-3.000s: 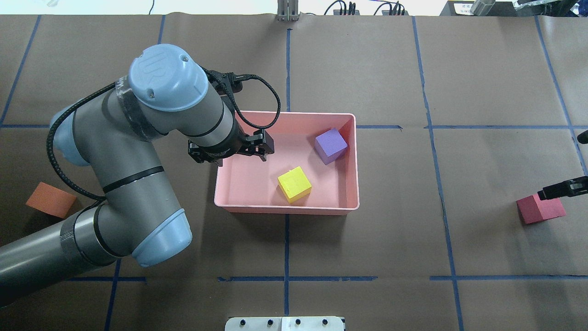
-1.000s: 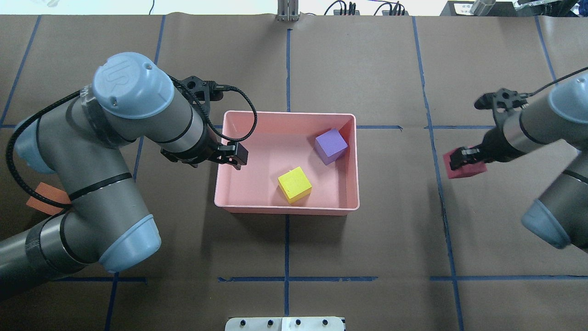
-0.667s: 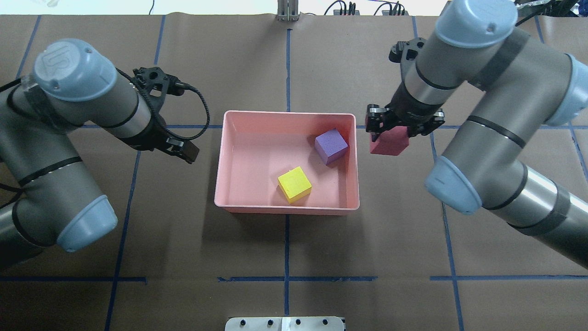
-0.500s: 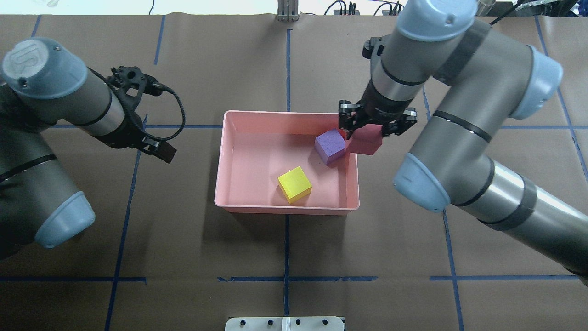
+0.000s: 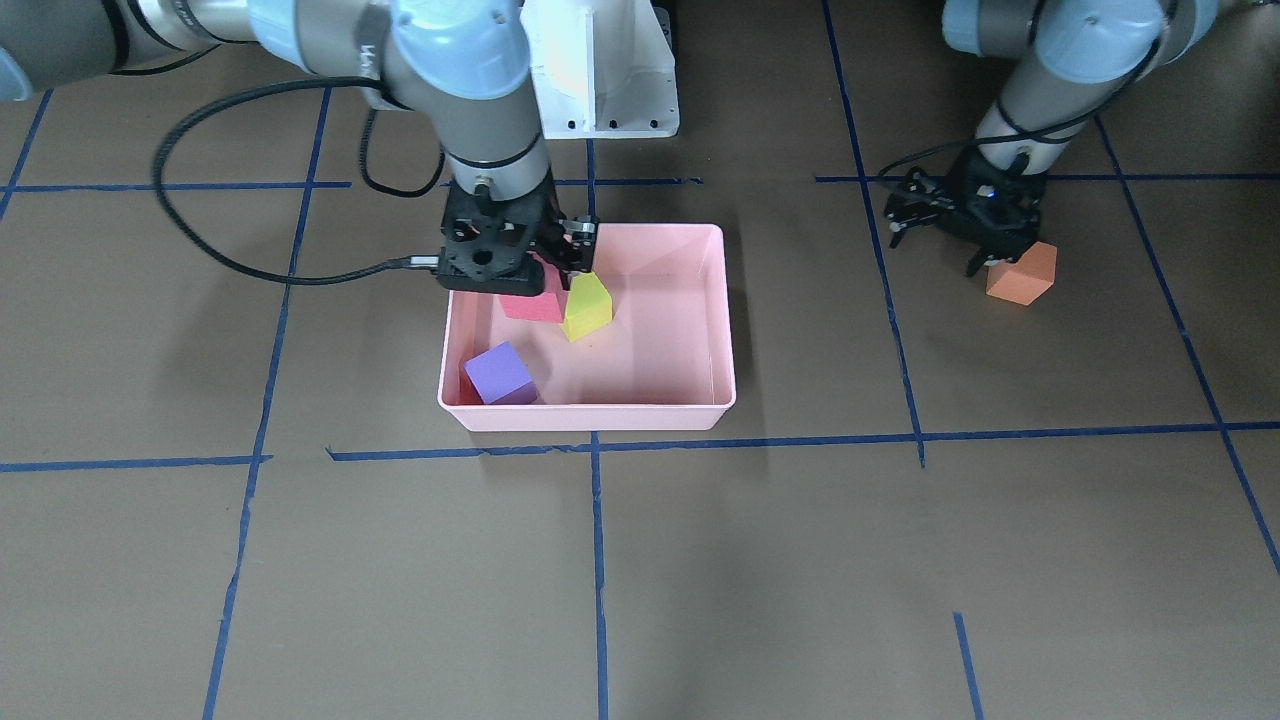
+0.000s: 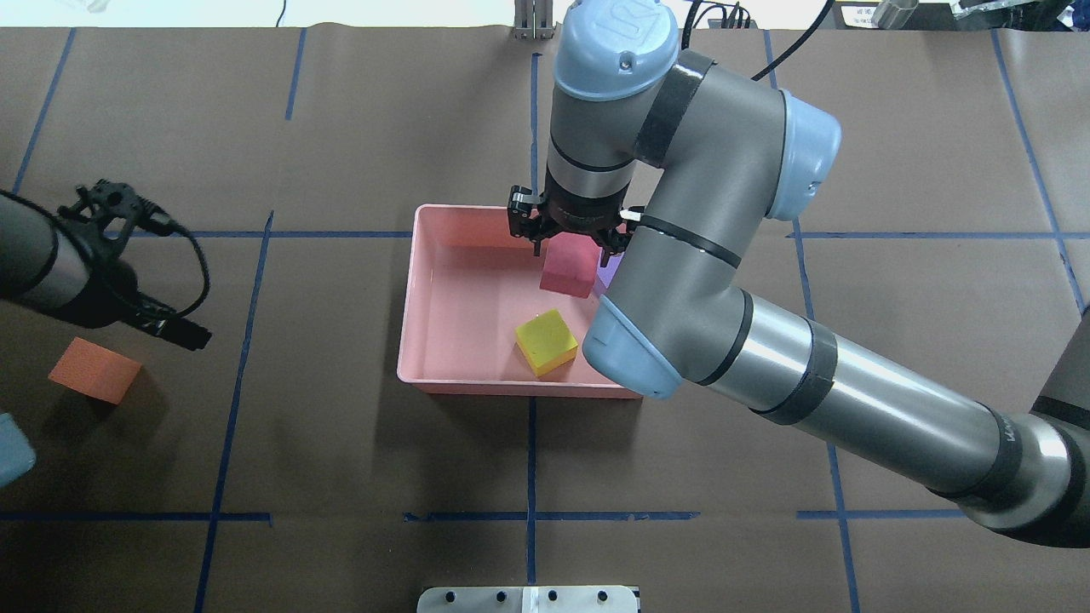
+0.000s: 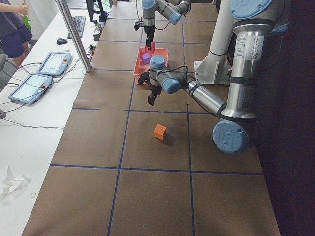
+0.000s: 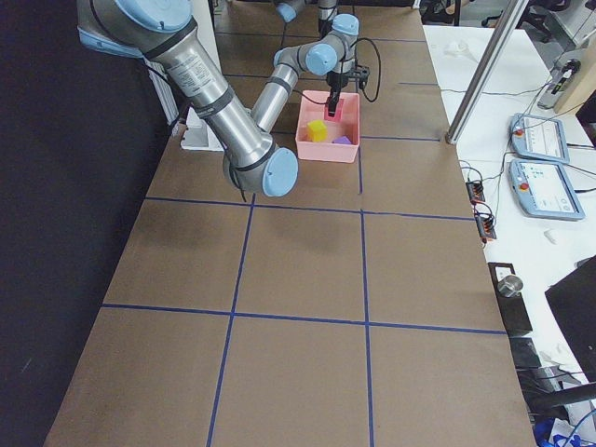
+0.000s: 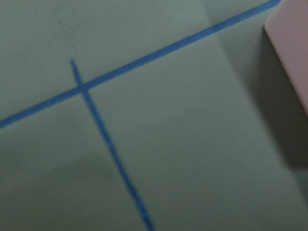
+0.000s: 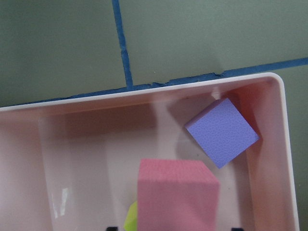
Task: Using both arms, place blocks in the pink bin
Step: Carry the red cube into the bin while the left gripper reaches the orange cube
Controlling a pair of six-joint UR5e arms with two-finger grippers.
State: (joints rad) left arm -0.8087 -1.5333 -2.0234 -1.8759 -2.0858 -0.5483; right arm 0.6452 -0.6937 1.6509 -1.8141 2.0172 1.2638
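Observation:
My right gripper [image 6: 572,249] is letting go of the red-pink block [image 6: 568,267] low over the pink bin [image 6: 415,281], as the front view [image 5: 528,300] also shows. The yellow-green block [image 6: 546,341] and the purple block [image 5: 499,373] lie in the bin. In the right wrist view the red-pink block [image 10: 177,195] is beside the purple block [image 10: 222,132]. My left gripper [image 6: 189,336] is empty, its fingers look apart, and it hovers just beside the orange block [image 6: 94,369] on the table. The front view shows that gripper [image 5: 992,262] next to the orange block [image 5: 1021,275].
The right arm's elbow and forearm [image 6: 766,375] cover the bin's right side and most of the purple block from overhead. Brown paper with blue tape lines [image 6: 531,460] covers the table. The white pedestal [image 5: 600,70] stands behind the bin. The left wrist view shows only paper and the bin's corner [image 9: 291,43].
My right arm has carried the red-pink block from the bin's right rim to over its middle. My left arm has drawn back to the left, close to the orange block.

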